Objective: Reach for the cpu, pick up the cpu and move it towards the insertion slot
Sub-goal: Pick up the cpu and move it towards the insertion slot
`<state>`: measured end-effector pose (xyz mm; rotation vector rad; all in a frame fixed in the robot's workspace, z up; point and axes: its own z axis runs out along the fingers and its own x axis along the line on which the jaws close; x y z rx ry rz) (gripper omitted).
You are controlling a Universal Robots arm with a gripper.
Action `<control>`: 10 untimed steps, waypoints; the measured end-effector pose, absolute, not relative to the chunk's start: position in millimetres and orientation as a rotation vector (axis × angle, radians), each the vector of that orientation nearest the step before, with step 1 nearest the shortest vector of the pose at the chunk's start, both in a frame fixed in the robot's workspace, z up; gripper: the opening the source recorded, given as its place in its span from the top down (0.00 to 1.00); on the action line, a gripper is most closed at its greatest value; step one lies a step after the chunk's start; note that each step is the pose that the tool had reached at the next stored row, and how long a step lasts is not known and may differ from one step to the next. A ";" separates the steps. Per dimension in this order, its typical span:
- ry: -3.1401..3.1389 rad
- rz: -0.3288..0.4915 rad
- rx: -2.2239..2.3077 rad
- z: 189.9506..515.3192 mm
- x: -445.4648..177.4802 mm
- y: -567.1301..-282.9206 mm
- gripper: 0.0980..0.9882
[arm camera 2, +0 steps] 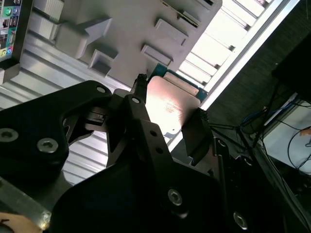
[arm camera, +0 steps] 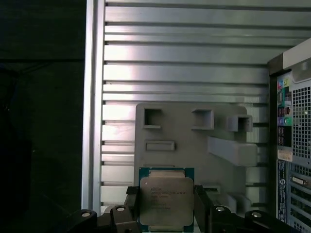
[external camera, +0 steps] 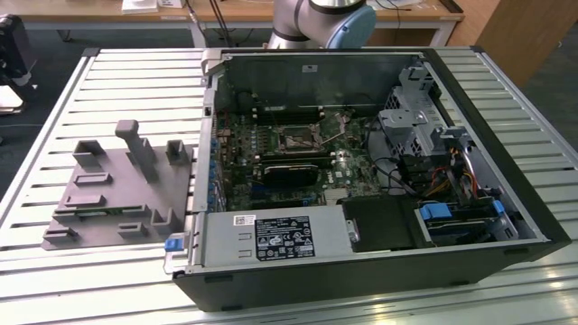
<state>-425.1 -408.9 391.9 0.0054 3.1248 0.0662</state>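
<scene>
Currently, the jaws are clenched on two opposite edges of the small, flat, square cpu point(arm camera: 166, 199) with a pale silver metal top. The black gripper point(arm camera 2: 170, 99) holds it flat above the gray plastic tray point(arm camera: 184, 136) with upright blocks, which rests on the slatted silver metal table point(arm camera: 184, 63). In the exterior view, the square dark insertion slot point(external camera: 296, 139) with a shiny frame sits inside the open black computer case point(external camera: 505, 223), to the tray's right.
</scene>
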 end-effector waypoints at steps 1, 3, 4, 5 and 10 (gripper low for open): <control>3.125 0.066 0.005 394.1 -425.1 -408.9 0.50; 3.125 0.066 0.005 397.4 -425.0 -408.8 0.50; 3.125 0.066 0.006 398.2 -424.6 -408.8 0.50; 3.125 0.067 0.006 398.8 -423.9 -408.8 0.50; 3.125 0.072 0.005 399.6 -416.5 -408.9 0.50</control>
